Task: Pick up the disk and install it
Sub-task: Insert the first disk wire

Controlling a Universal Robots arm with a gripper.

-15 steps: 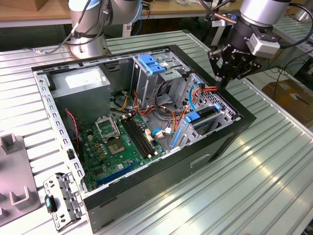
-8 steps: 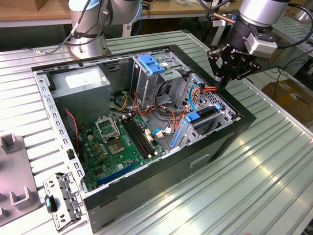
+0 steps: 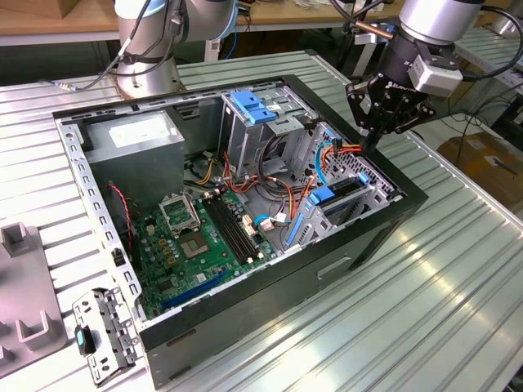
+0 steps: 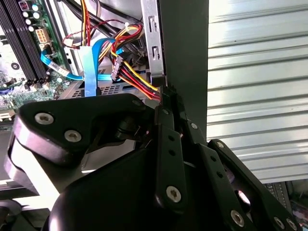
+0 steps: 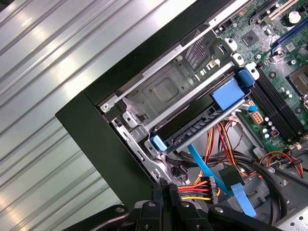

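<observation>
An open black computer case (image 3: 245, 322) is laid on a ribbed metal table (image 3: 425, 310). Inside are seen a green motherboard (image 3: 196, 245), a grey power supply (image 3: 135, 147) (white-stickered) and coloured cables (image 4: 137, 77). A metal bracket (image 3: 102, 335) is placed beside the case.

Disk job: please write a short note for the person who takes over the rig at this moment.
Gripper: fingers shut on a power cable, over the case corner beside the drive cage.
Disk: sits in the cage slot in its blue carrier.
Done: disk is in the slot.
Left: full seating cannot be confirmed; a power connector is unplugged, its cable held in the fingers.
</observation>
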